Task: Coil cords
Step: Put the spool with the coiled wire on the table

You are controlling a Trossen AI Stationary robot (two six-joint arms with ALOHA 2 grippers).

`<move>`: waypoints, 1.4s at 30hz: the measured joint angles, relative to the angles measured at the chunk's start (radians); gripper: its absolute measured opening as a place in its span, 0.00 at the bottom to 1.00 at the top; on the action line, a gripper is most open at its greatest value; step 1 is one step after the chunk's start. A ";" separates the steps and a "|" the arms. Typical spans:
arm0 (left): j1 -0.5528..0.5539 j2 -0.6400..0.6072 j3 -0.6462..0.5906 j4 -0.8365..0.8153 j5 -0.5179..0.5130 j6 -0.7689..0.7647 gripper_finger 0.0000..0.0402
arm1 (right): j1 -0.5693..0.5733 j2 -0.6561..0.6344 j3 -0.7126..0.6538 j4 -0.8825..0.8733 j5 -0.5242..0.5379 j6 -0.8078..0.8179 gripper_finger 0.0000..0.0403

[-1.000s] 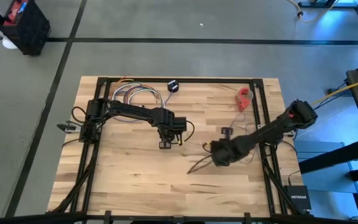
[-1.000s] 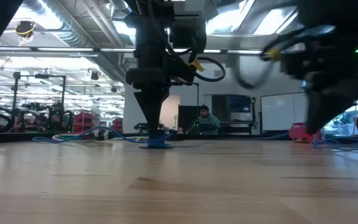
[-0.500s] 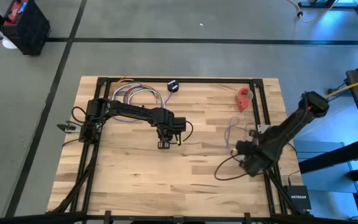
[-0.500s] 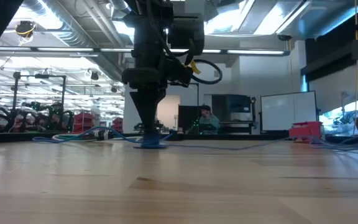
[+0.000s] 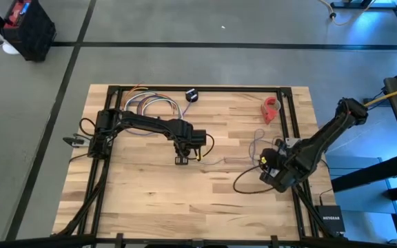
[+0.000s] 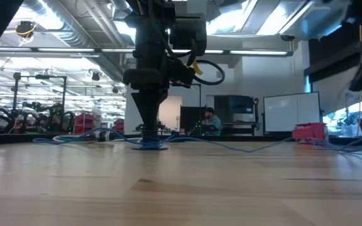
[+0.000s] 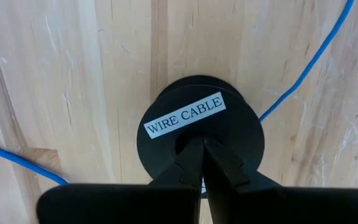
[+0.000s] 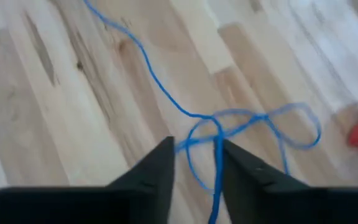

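Observation:
The cords are one thin blue cable (image 8: 156,84) ending in a flat black disc (image 7: 229,134) labelled WIRE CABLE, which lies flat on the wooden table. My left gripper (image 5: 182,160) stands over the disc, pointing down, shut. From the disc the cable (image 5: 226,161) runs toward the table's right and forms loose loops (image 8: 272,124) on the wood. My right gripper (image 8: 197,171) hangs near the right edge (image 5: 269,169), slanting down, fingers apart, with the cable passing between them. My left gripper presses its shut fingertips (image 7: 191,155) on the middle of the disc's top face (image 7: 185,127), just below the label. The fingers come from above and point down. The disc lies flat on the table. My right gripper has the cable between its open fingers; whether they touch it I cannot tell.
A bundle of multicoloured looped wires (image 5: 150,105) lies at the far left, a separate black disc (image 5: 191,95) at the far edge and a red object (image 5: 272,109) at the far right. Black frame rails (image 5: 287,131) border the table. A person (image 6: 207,118) sits far behind.
My right gripper has gone toward the table's right edge, risen and rolled. The cable has been drawn out from the disc toward the right, with loops now lying near the right rail. The disc and my left gripper have stayed in place.

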 joint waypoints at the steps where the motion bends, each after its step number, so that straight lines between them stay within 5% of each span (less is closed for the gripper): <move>1: 0.000 0.000 0.000 0.000 0.000 0.000 0.01 | -0.019 0.000 0.007 0.010 0.006 -0.028 0.32; 9: 0.000 0.000 0.000 0.000 0.000 0.000 0.01 | -0.176 0.022 -0.009 0.377 -0.023 -0.397 0.57; 18: 0.000 0.000 0.000 0.000 0.000 0.000 0.01 | -0.349 0.226 -0.050 0.957 -0.159 -0.925 0.61; 26: 0.000 0.000 0.000 0.000 0.000 0.000 0.01 | -0.485 0.489 -0.047 1.226 -0.301 -1.045 0.55; 35: 0.000 0.000 0.000 0.001 0.000 0.000 0.01 | -0.529 0.656 0.022 1.290 -0.394 -1.087 0.41; 42: 0.000 0.000 0.000 0.000 0.000 0.000 0.01 | -0.527 0.661 0.059 1.237 -0.372 -1.120 0.13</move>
